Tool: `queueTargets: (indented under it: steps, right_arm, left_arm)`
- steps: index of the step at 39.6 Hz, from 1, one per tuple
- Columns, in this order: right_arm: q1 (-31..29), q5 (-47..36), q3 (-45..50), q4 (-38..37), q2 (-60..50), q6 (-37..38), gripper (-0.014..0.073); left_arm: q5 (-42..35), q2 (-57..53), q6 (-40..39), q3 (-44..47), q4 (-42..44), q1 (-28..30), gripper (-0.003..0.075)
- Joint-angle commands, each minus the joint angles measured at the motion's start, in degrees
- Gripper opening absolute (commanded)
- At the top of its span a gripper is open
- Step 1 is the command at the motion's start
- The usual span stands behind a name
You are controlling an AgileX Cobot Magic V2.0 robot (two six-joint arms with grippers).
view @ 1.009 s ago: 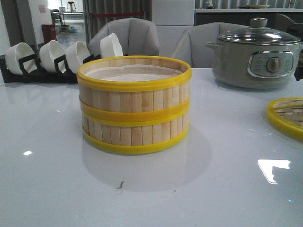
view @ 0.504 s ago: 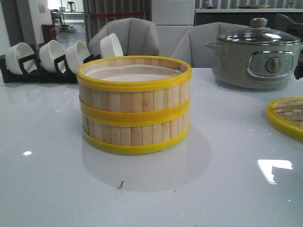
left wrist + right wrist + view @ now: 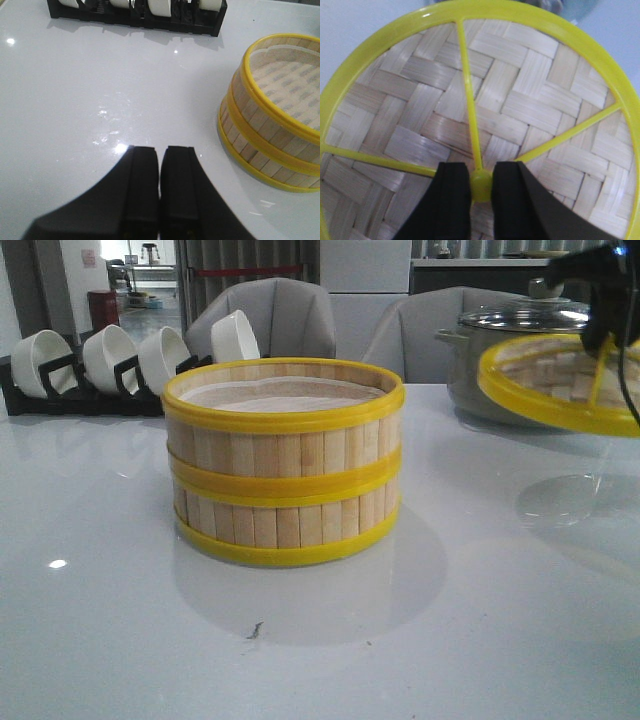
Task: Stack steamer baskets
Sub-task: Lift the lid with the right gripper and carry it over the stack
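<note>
Front view: held lid (image 3: pixel 560 385) aloft right of stacked baskets (image 3: pixel 284 462), right gripper (image 3: pixel 481 186) jaws clamped on its centre knob, ready for capping; left gripper (image 3: pixel 159 172) jaws closed, idle.

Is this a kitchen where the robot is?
Probably a kitchen or dining room: a grey electric pot and white bowls in a rack sit on the table, with stacked bamboo steamer baskets.

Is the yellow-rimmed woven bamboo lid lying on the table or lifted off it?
Lifted. The yellow-rimmed woven bamboo lid hangs tilted above the white table, the right gripper shut on its yellow centre hub.
</note>
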Motion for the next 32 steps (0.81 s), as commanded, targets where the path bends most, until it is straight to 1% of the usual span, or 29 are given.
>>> queueTargets:
  steps: [1,9,16,23,32]
  right_arm:
    - [4.0,0.9,-7.5,-0.6,-3.8,-0.7,0.0029]
    - [13.0,3.1,-16.3,-0.5,-2.5,-0.7,0.0029]
    - [20.2,6.2,-23.3,-0.2,2.1,-1.5,0.0029]
    - [25.1,9.2,-28.6,-0.1,7.1,-2.7,0.0029]
    - [28.7,8.9,-30.4,-0.1,10.4,-2.9,0.0029]
  left_arm:
    - [-4.3,-0.4,-0.4,-1.7,-0.1,-0.5,0.0095]
    - [-4.3,-0.4,-0.4,-1.6,-0.1,-0.5,0.0095]
    - [-4.3,-0.4,-0.4,-1.6,-0.1,-0.5,0.0095]
    - [-4.3,-0.4,-0.4,-1.6,-0.1,-0.5,0.0095]
    - [-4.3,-0.4,-0.4,-1.6,-0.1,-0.5,0.0095]
